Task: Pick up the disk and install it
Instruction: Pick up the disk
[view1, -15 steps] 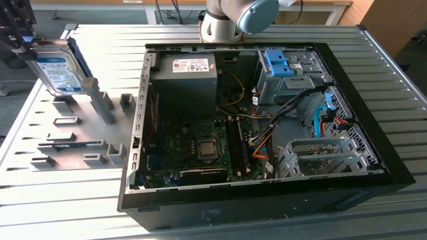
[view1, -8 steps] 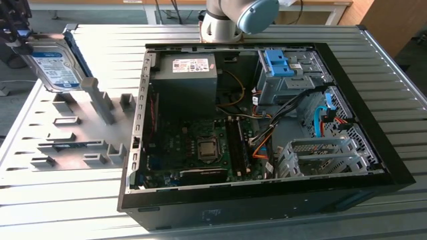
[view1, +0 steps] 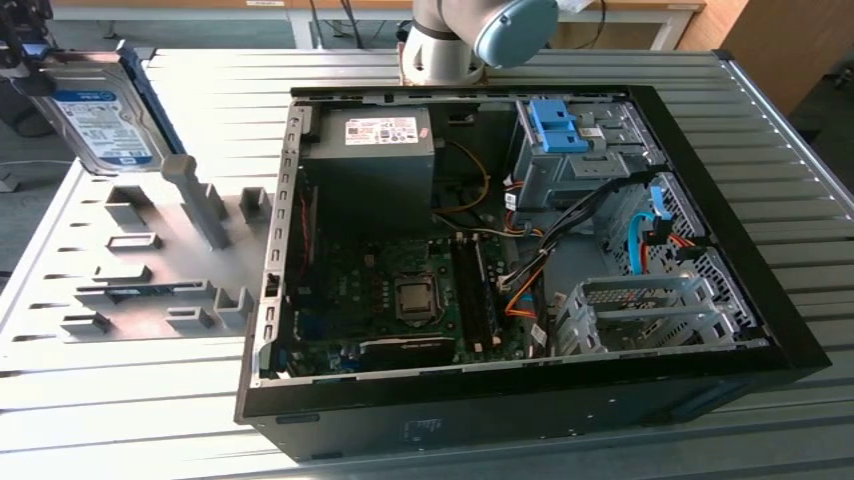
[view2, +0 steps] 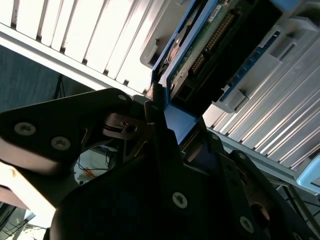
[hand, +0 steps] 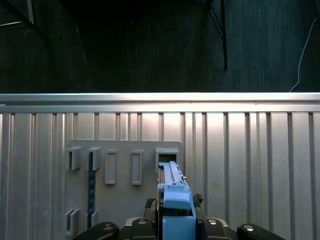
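Observation:
The disk (view1: 100, 115) is a silver hard drive with a white-and-blue label and blue rails. It hangs upright above the far corner of the grey fixture plate (view1: 134, 270), at the exterior view's left. My gripper (view1: 34, 65) is shut on its upper end. In the second wrist view the dark fingers (view2: 155, 125) clamp the blue rail, and the disk's green circuit side (view2: 210, 35) shows beyond them. In the first wrist view the disk (hand: 175, 195) appears edge-on above my gripper (hand: 175, 227), over an empty slot in the fixture plate (hand: 125, 170).
An open black computer case (view1: 747, 330) lies on the ribbed metal table (view1: 134, 420). Inside are a grey power supply (view1: 374, 150), a blue bracket (view1: 554, 125), a motherboard (view1: 400, 300), loose cables and a metal drive cage (view1: 641, 310). The arm's base (view1: 461, 40) stands behind the case.

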